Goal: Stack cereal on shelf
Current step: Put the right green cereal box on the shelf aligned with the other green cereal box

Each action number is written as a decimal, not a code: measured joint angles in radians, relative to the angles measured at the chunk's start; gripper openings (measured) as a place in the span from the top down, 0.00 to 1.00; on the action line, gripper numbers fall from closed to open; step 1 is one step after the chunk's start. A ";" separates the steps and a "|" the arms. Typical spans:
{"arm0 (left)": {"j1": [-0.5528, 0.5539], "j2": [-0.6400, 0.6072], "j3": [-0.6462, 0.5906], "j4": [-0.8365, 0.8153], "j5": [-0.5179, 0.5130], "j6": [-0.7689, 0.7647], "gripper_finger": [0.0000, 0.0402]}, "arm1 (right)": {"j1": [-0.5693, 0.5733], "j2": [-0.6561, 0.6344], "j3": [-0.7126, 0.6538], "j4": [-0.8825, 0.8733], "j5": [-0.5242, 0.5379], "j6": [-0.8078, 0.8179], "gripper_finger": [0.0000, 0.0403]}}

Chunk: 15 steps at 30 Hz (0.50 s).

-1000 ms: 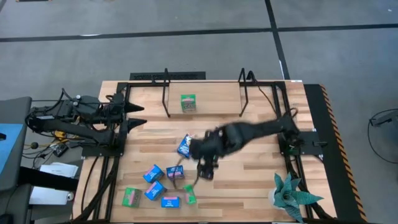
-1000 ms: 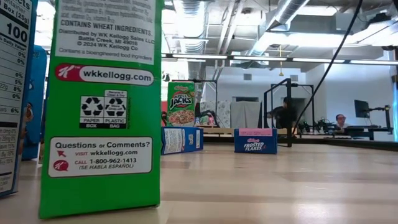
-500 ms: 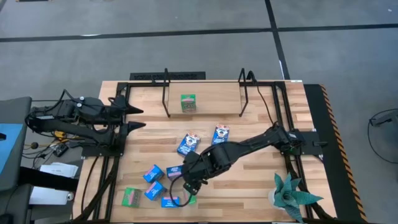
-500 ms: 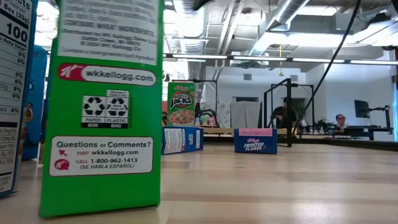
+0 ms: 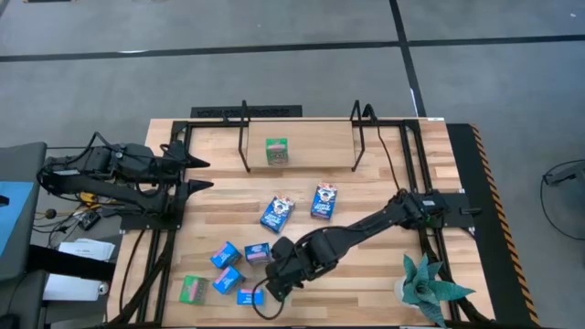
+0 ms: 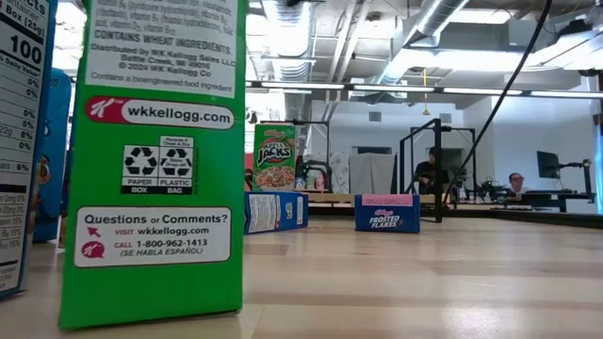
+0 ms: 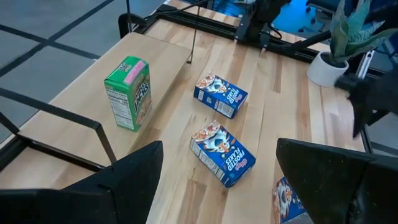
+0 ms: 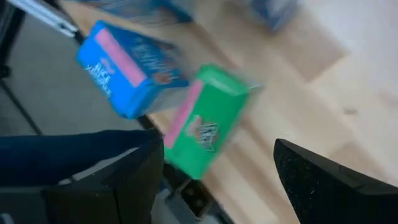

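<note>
From above, the right gripper [image 5: 271, 294] reaches down to the near edge of the table [image 5: 384, 274], over the cluster of small cereal boxes there; its arm hides the green box under it. Only the right wrist view shows that green box [image 8: 205, 121] lying between the wide-apart fingers [image 8: 323, 180], ungripped, just beside a light blue box [image 8: 130, 68]. The low view alone shows print on a green box's side [image 6: 155, 160] standing close to the lens. The shelf [image 5: 311, 146] holds one upright green box [image 5: 276, 151], also seen in the left wrist view [image 7: 129, 92]. Two dark blue boxes [image 5: 277, 212] [image 5: 324, 201] lie flat mid-table, apart from each other. The left gripper [image 5: 203, 174] waits at the table's left side, jaws spread, holding nothing
</note>
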 joint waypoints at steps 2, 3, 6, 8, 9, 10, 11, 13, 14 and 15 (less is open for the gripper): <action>0.000 0.000 0.000 0.000 -0.001 -0.005 0.24 | 0.003 0.008 -0.002 -0.006 0.000 0.011 0.19; 0.000 0.000 0.000 0.000 -0.001 -0.005 0.24 | 0.007 0.009 -0.003 -0.011 0.003 0.013 0.19; 0.000 0.000 0.000 0.000 -0.001 -0.005 0.24 | 0.011 0.018 0.000 0.030 0.029 0.016 0.19; 0.000 0.000 0.000 0.000 -0.004 -0.006 0.24 | 0.012 0.026 -0.002 0.035 0.040 0.015 0.19; 0.000 0.000 0.000 0.000 -0.004 -0.006 0.24 | 0.012 0.028 -0.004 0.029 0.043 0.015 0.19; 0.000 0.000 0.000 0.000 -0.005 -0.006 0.24 | 0.013 0.032 -0.004 0.034 0.045 0.015 0.19; 0.000 0.000 0.000 0.000 -0.007 -0.006 0.24 | 0.012 0.035 -0.002 0.046 0.046 0.015 0.19; 0.000 0.000 0.000 -0.004 -0.006 -0.005 0.24 | 0.012 0.042 -0.001 0.038 0.050 0.014 0.19; 0.000 0.000 0.000 -0.007 -0.006 -0.005 0.24 | 0.012 0.045 -0.002 0.032 0.050 0.012 0.19; 0.000 0.000 0.000 -0.009 -0.006 -0.005 0.24 | 0.012 0.048 -0.003 0.032 0.050 0.011 0.19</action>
